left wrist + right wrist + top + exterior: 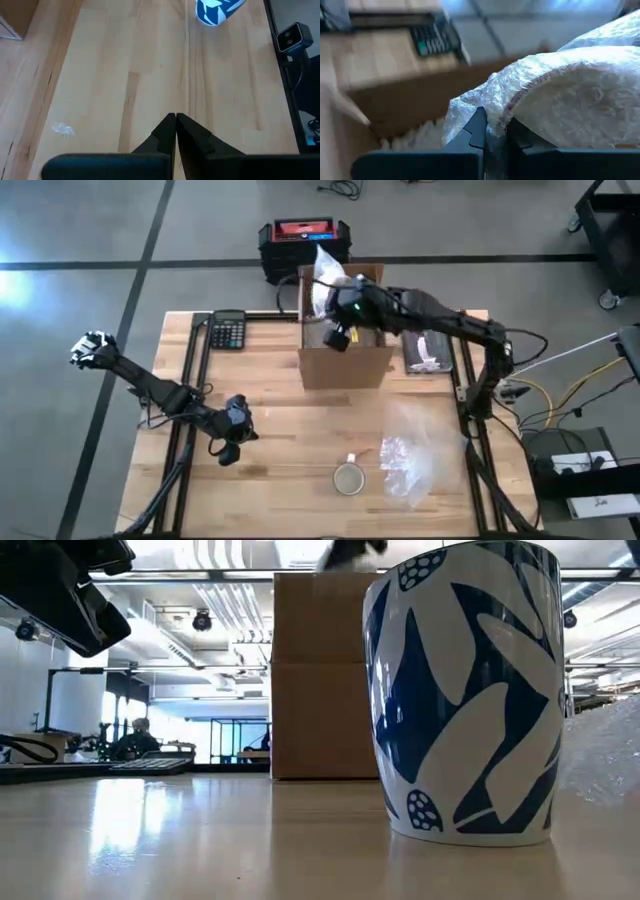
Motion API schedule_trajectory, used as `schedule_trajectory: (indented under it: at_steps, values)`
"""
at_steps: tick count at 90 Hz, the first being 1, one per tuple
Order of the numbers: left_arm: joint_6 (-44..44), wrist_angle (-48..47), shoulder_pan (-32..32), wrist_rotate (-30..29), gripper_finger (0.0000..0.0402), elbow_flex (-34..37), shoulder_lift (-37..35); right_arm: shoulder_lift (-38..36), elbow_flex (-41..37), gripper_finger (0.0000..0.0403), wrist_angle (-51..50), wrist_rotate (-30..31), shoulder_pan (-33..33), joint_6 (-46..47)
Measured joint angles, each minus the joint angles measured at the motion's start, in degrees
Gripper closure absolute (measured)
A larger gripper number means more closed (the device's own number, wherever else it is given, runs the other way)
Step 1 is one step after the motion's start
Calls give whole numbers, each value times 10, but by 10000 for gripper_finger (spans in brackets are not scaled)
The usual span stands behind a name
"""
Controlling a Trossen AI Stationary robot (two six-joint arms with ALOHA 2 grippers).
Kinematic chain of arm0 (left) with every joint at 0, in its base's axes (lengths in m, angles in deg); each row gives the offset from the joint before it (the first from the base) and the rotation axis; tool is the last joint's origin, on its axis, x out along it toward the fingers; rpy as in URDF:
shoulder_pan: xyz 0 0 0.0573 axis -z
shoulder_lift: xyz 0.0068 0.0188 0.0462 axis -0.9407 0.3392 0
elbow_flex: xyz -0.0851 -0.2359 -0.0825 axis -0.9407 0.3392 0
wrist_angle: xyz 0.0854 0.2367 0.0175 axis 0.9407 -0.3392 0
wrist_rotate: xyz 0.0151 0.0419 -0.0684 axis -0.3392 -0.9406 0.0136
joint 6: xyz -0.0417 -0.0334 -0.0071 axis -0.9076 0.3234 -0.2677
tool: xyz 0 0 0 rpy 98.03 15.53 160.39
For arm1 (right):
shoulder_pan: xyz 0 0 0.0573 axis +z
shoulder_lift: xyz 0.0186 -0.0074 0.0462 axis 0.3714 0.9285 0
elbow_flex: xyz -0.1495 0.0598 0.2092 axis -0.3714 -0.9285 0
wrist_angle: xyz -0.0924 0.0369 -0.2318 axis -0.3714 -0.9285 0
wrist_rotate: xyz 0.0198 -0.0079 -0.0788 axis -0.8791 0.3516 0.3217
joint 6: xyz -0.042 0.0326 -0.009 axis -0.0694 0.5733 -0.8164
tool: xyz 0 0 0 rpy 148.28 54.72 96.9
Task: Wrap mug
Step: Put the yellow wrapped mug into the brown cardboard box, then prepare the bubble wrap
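The mug (349,478), white with blue leaf shapes (470,690), stands upright on its base near the table's front edge. A loose sheet of bubble wrap (412,455) lies on the table to its right. My right gripper (492,131) is over the open cardboard box (345,350) at the back, shut on a bundle of bubble wrap (560,95). My left gripper (175,121) hovers shut over bare table left of the mug (215,10), with nothing in it. My right gripper pinches a gathered edge of the bubble-wrap bundle (495,117) between its two fingers. The fingers point toward the table's left side. The bundle is lifted over the box's opening (325,285); how many layers are in the hold I cannot tell.
A calculator (228,330) lies at the back left. A dark tray with a white item (428,352) lies right of the box. Inside the box are pale packing pieces (415,137). A black and red case (305,240) stands on the floor behind the table.
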Motion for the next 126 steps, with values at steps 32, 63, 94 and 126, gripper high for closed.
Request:
schedule_trajectory:
  at_steps: [32, 63, 94, 126]
  values:
    - [6, 1, 0, -13, 402, 0, 0, 65, 1, 396, -37, -112, -43, 56]
    - [3, 6, 0, -13, 402, 0, 0, 85, 1, 303, -31, -169, -47, 135]
    - [2, 9, 0, -13, 402, 0, 0, 69, 75, 181, -58, -155, -36, 113]
    - [18, 42, 0, -13, 402, 0, 0, 10, 152, 149, -212, -206, 78, 116]
